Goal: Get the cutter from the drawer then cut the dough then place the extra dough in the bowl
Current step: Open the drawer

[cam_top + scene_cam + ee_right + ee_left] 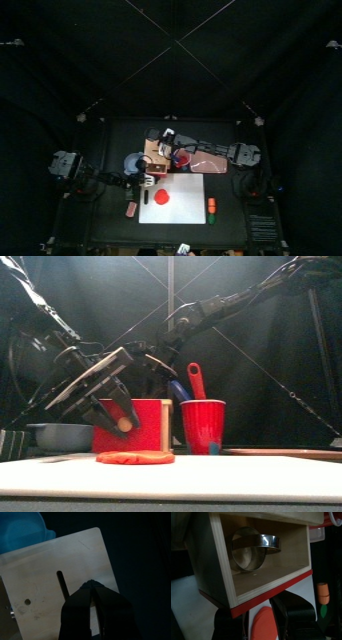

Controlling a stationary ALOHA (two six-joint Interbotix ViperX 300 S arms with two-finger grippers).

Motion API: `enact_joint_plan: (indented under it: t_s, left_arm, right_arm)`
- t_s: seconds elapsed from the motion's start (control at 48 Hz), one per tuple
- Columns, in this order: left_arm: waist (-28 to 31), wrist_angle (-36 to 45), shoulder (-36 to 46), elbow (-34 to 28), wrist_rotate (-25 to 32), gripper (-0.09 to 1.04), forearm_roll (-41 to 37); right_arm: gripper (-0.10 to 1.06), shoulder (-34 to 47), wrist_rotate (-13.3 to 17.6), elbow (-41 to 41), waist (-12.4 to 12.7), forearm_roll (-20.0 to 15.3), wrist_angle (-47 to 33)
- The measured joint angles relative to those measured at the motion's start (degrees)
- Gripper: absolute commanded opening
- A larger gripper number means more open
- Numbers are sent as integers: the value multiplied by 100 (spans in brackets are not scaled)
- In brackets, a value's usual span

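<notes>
- The pale wooden box (pixel 167 423) has its red-fronted drawer (pixel 271 592) pulled open toward the table's front.
- The round metal cutter (pixel 262 540) lies inside that open drawer, untouched.
- The left gripper (pixel 261 605) sits just in front of the drawer's red face, jaws spread apart around its round wooden knob.
- The right gripper (pixel 93 586) is at the box's top, beside its slot, jaws pinched together and empty.
- The flat red dough disc (pixel 135 457) lies in front of the box on the white cutting board (pixel 227 480).
- The blue-grey bowl (pixel 56 436) stands left of the box.
</notes>
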State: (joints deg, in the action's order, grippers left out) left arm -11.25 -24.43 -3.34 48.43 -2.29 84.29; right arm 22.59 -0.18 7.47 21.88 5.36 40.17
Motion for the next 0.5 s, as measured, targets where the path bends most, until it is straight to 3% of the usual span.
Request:
enact_joint_plan:
  t_s: [0.146, 0.354, 0.5]
  left_arm:
    - [-35, -26, 0, 9, 0, 53, 44]
    - [-44, -26, 0, 26, 9, 73, -18]
    - [-211, 35, 9, 26, 18, 75, -44]
  right_arm:
    - [3, 0, 9, 0, 0, 0, -9]
    - [3, 0, 9, 0, 0, 0, -9]
    - [3, 0, 9, 0, -9, 0, -9]
